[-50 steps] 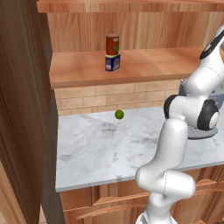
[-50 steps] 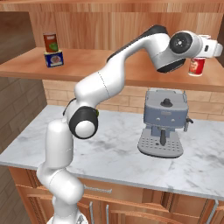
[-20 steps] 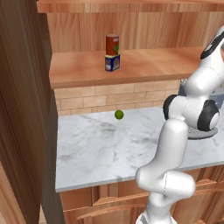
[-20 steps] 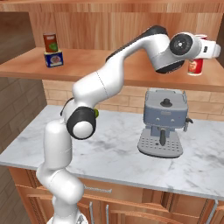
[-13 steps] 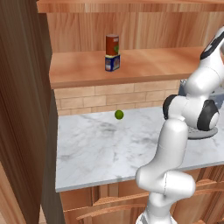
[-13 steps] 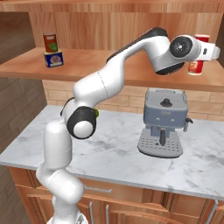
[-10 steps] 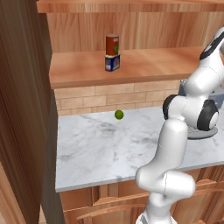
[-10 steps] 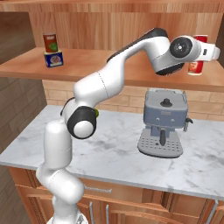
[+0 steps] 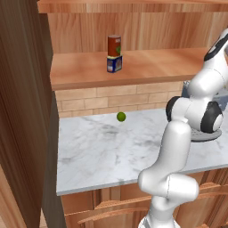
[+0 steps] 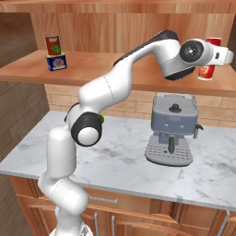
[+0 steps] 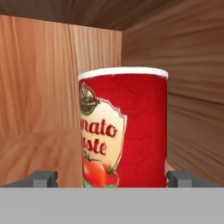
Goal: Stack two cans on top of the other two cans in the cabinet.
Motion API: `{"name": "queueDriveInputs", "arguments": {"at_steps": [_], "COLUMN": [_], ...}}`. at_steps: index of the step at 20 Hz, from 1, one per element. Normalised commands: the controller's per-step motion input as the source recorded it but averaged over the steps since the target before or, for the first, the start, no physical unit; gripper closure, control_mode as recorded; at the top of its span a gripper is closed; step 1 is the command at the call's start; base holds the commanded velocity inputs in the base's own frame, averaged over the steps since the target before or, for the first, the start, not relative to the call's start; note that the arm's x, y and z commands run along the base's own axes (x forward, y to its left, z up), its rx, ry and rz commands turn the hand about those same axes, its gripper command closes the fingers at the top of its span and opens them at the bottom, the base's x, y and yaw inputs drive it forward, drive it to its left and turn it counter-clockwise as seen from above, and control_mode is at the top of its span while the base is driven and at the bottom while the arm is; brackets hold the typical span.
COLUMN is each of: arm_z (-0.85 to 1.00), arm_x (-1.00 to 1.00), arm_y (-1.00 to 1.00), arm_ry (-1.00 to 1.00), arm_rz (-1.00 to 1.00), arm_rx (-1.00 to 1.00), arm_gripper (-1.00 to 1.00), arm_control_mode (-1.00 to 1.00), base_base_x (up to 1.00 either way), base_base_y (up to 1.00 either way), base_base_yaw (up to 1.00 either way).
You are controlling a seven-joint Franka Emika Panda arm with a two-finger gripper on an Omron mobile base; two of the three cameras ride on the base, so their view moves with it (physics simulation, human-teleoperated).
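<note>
You're looking at a wooden cabinet (image 9: 147, 67) whose shelf runs above a marble counter (image 9: 102, 151). On the shelf's left, one stack looks done: the dark red can (image 9: 114, 45) stands upright on the blue tin (image 9: 114, 63). Off to the right, the gripper (image 11: 112, 177) sits with its jaws spread wide on either side of the bright red can (image 11: 124, 131), clamping nothing. In the right base view that can (image 10: 208, 64) stands high at the hand, but what it rests on is hidden behind the hand, so you can't confirm the second stack. If it is seated, only backing the hand out remains. Mind the can when you retreat; the tips flank it closely. The espresso machine (image 10: 173, 129) stands directly below, and a lime (image 9: 120, 116) lies well clear.
</note>
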Motion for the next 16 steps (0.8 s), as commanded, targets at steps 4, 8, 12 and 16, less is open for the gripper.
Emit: {"name": "queueDriveInputs", "arguments": {"at_steps": [4,8,12,16], "arm_z": [0.0,-0.01,-0.03,-0.01], "arm_x": [-0.08,-0.04,0.0,-0.01], "arm_y": [-0.1,-0.04,0.0,0.0], "arm_ry": [0.0,0.0,0.0,0.0], "arm_rz": [0.0,0.0,0.0,0.0], "arm_rx": [0.0,0.0,0.0,0.0], "arm_gripper": [-1.0,-1.0,-1.0,-1.0], "arm_control_mode": [-1.0,-1.0,-1.0,-1.0], "base_base_x": [0.0,0.0,0.0,0.0], "base_base_y": [0.0,0.0,0.0,0.0], "base_base_yaw": [0.0,0.0,0.0,0.0]}}
